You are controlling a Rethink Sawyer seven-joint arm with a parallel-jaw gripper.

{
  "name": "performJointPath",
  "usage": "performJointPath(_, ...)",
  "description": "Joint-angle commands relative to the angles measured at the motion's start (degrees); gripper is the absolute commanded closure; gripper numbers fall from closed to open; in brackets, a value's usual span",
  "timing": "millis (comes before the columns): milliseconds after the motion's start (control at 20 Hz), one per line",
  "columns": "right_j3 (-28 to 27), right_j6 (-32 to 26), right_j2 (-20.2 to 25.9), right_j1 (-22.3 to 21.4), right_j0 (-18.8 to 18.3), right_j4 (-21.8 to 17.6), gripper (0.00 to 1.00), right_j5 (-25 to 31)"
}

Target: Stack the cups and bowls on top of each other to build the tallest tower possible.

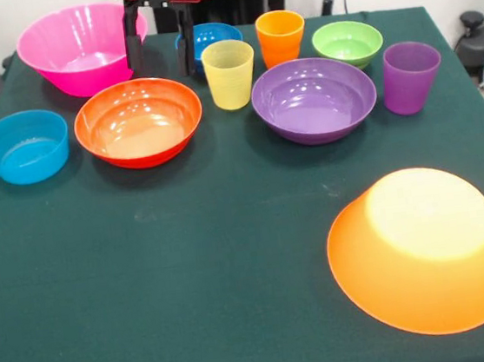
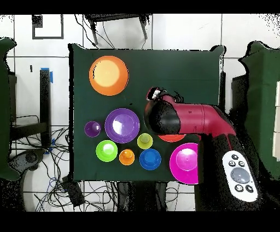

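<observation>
Gripper at top centre – fingers apart, holding nothing – above the orange-red bowl; yellow-orange bowl upside down, lower right.

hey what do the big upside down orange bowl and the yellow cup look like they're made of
Both look like glossy, translucent plastic. The orange bowl, lying rim down, glows paler across its flat base, as if light passes through. The yellow cup shows its inner wall faintly through its side. Tinted glass can't be ruled out.

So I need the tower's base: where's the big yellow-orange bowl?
Front view: the yellow-orange bowl lies upside down alone at the near right, nearer than the purple bowl.
</observation>
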Motion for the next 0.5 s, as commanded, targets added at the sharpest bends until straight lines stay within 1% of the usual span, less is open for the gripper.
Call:
performJointPath(50,2.5,-22.3,13.3,0.0,-9.2,-1.0,0.00,12.3)
performJointPath(150,1.3,-22.3,13.9,0.8,-9.8,-1.9,0.00,12.4)
performJointPath(350,-4.6,-23.8,15.5,5.5,-10.8,-6.1,0.00,12.7)
performJointPath(400,-6.0,-24.1,15.8,6.6,-11.0,-6.6,0.00,13.1)
performJointPath(500,-8.0,-24.6,16.1,7.4,-11.3,-7.0,0.00,14.2)
